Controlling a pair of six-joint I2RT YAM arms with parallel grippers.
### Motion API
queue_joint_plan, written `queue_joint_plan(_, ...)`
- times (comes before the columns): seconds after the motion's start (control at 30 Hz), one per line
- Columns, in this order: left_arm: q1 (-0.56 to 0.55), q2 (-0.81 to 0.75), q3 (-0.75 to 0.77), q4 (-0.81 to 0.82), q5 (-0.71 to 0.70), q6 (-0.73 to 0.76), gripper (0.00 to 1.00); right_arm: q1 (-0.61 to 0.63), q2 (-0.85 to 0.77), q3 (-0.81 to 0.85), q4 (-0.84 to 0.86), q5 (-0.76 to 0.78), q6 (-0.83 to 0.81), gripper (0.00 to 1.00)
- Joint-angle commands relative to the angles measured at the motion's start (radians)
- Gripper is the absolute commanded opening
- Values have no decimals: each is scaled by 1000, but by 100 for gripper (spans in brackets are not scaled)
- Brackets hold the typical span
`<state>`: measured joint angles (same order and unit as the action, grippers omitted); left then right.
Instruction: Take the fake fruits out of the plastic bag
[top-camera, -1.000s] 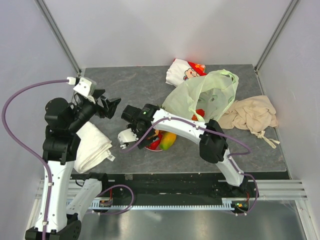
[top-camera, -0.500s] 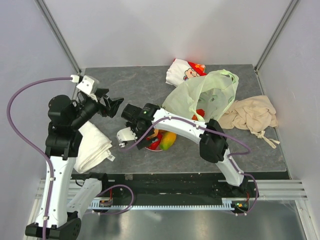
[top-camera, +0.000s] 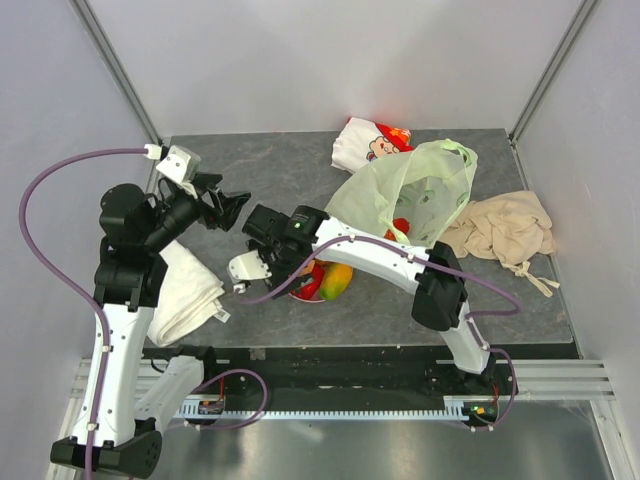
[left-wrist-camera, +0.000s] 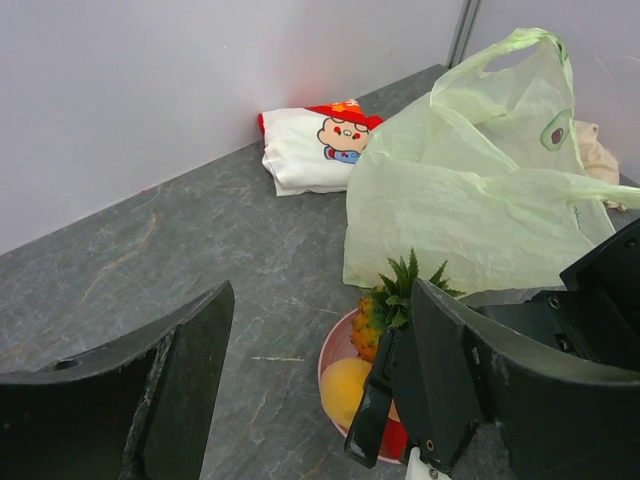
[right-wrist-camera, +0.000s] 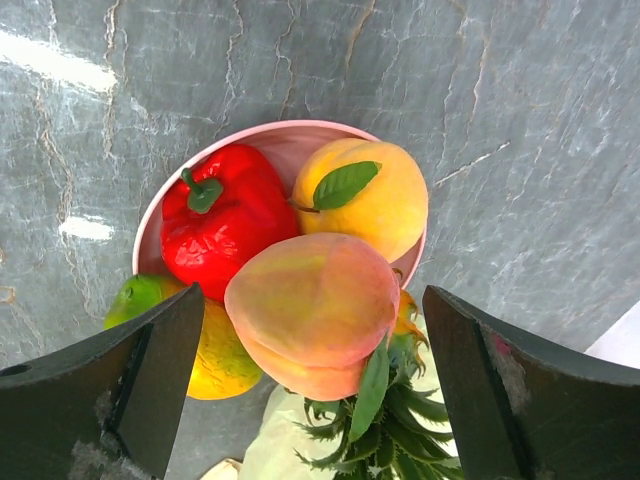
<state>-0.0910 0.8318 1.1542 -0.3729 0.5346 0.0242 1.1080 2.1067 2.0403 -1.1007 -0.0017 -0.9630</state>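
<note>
Table (top-camera: 260, 170): dark grey slab with pale stone-like veins and a slight sheen.
Back wall (top-camera: 330, 60): plain white panel meeting the table's far edge.
Side walls (top-camera: 50, 120): pale grey-white panels, left and right.
Corner posts (top-camera: 118, 75): slim metal strips rising from the far corners.
Rail (top-camera: 350, 408): slotted light metal along the near edge.
Floor (top-camera: 400, 450): dull grey sheet below the rail.
Light: soft and even; a bright streak (right-wrist-camera: 55, 60) of glare on the slab.
</note>
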Motion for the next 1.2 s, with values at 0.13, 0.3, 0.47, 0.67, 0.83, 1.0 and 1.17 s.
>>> queue_joint_plan(0.13,7,-2,7,45,45,-40,78,1,-48,92,6,-68,78,98)
queue_joint_plan(0.3,7,0,28,54,31,-44,78,-3,-151,192,71,-110,264,98)
queue_joint_plan(0.47,-4,36,96,58,80,-84,77,-159,-387,124,271,-5,602,98)
queue_joint_plan(0.67,-245,171,229,16,159,-42,76,-452,-602,-38,315,-4,629,98)
queue_joint_plan(0.83,-482,366,326,-79,122,140,76,-627,-769,-340,377,-39,651,98)
queue_joint_plan(1.0,-637,551,484,-173,93,278,78,-939,-707,-408,368,-231,788,91)
queue_joint_plan(1.17,-812,719,535,-209,-8,646,80,-1021,-629,-417,320,-427,656,88)
